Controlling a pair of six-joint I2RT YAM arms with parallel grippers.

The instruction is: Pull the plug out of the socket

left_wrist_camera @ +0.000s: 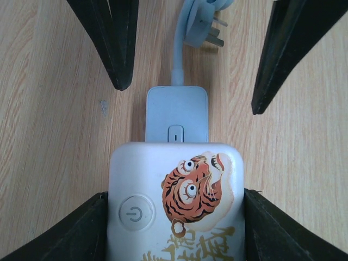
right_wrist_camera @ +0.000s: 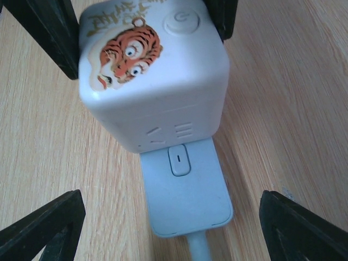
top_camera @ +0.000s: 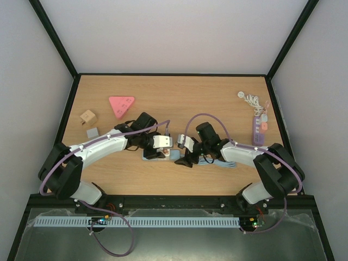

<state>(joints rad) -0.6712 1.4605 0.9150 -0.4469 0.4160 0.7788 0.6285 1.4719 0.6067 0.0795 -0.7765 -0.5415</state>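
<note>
— So where's it got to?

— Not far, I'd say. The plug [left_wrist_camera: 176,114], that white cube with the tiger on it, sits right up against the face of the socket [left_wrist_camera: 174,206], the pale blue flat one. I can't see any gap between them.

— And where is all this?

— Middle of the table [top_camera: 163,92], towards the near edge, just ahead of the two bases. The pink triangle [top_camera: 120,104] and the wooden block [top_camera: 88,117] are off towards the far left corner, and the purple strip [top_camera: 258,129] is by the right edge. All of that is well apart from the job.

— Who's holding what?

— The left gripper [left_wrist_camera: 175,197] has the cube, with a finger pressed on each side of it, clamped. The right gripper [right_wrist_camera: 171,197] has its jaws wide apart, one finger on either side of the socket, and neither is touching it.

— So the bracing's done?

— Not yet. The real work is what's left: close the right one on the socket body to hold it down, then draw the cube straight up off it with the left.

— Any worry?

— The socket looks thin and smooth, so a grip too near the cord end might slip. And the cube could twist if the pull goes off-line.
</note>
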